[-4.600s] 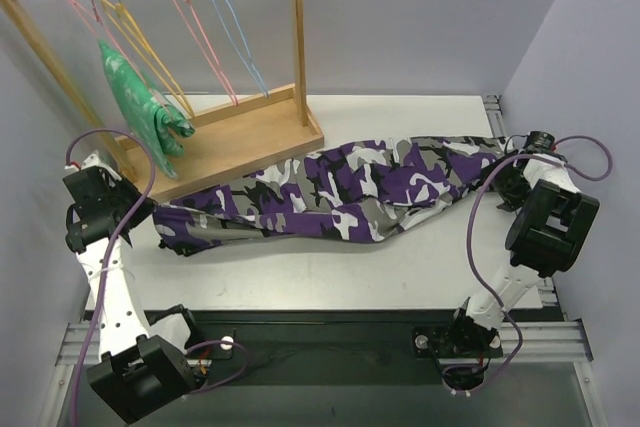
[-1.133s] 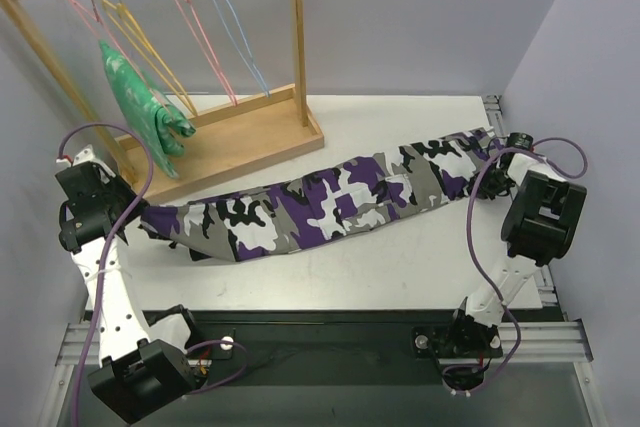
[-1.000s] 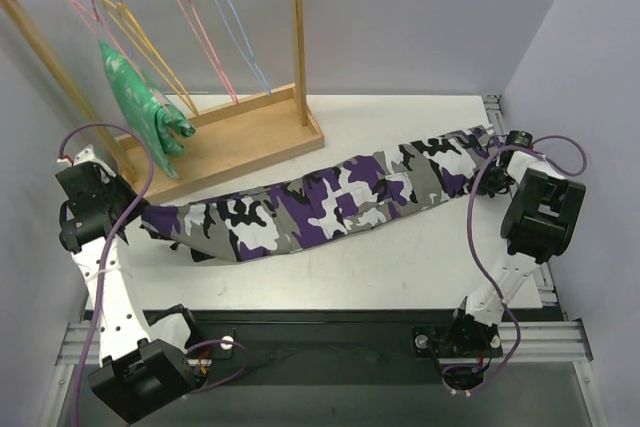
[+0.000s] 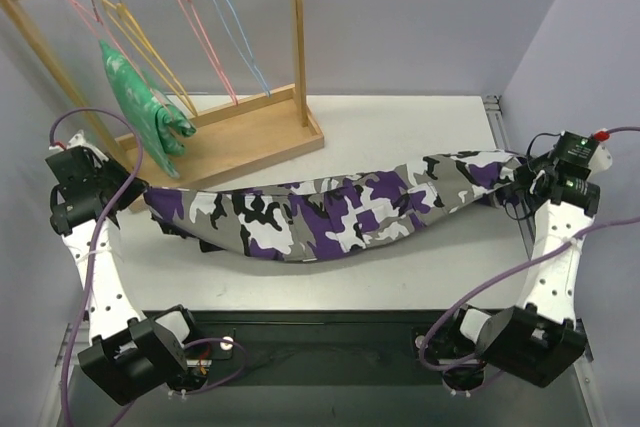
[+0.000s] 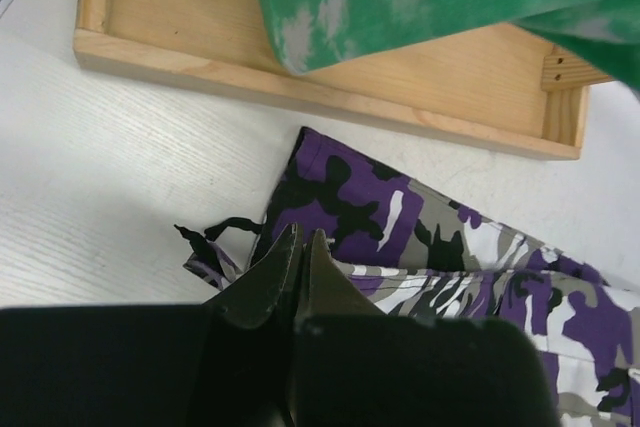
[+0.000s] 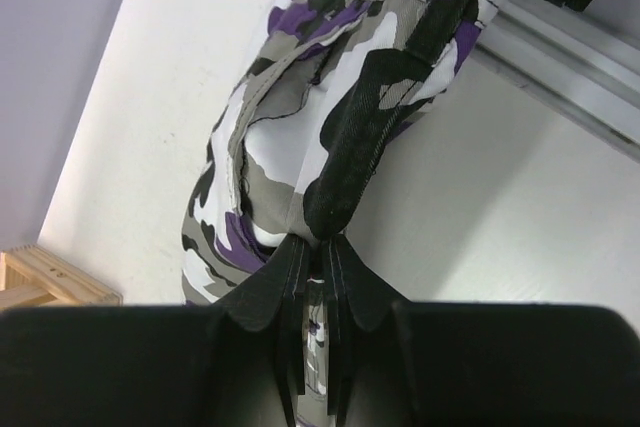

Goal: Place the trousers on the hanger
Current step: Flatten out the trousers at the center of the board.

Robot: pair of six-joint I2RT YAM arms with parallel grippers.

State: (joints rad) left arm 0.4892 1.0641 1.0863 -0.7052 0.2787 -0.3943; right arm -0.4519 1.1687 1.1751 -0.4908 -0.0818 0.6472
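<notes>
The trousers [image 4: 330,212] hang stretched across the white table [image 4: 400,122] from left to right, held at both ends and sagging in the middle. You cannot tell from the top view whether the sagging part touches the table.

The wooden rack [image 4: 240,142] stands at the far left corner. Its base lies just beside the left end of the trousers but apart from it, as the left wrist view shows.

A green garment [image 4: 135,97] hangs at the left end of the rack, its lower end over the base. It covers the lower part of the leftmost hangers.

The hanger [image 4: 143,42] hangs on the rack's top rod, well apart from the trousers. Pink hangers [image 4: 205,42] hang on either side of it and a blue hanger [image 4: 235,37] to their right.

The left gripper [image 5: 302,247] is clamped on the cloth edge next to a black drawstring [image 5: 215,232]. The right gripper [image 6: 318,247] is pinched on a black fold of cloth, near the metal rail [image 6: 560,47] at the table's right edge.
</notes>
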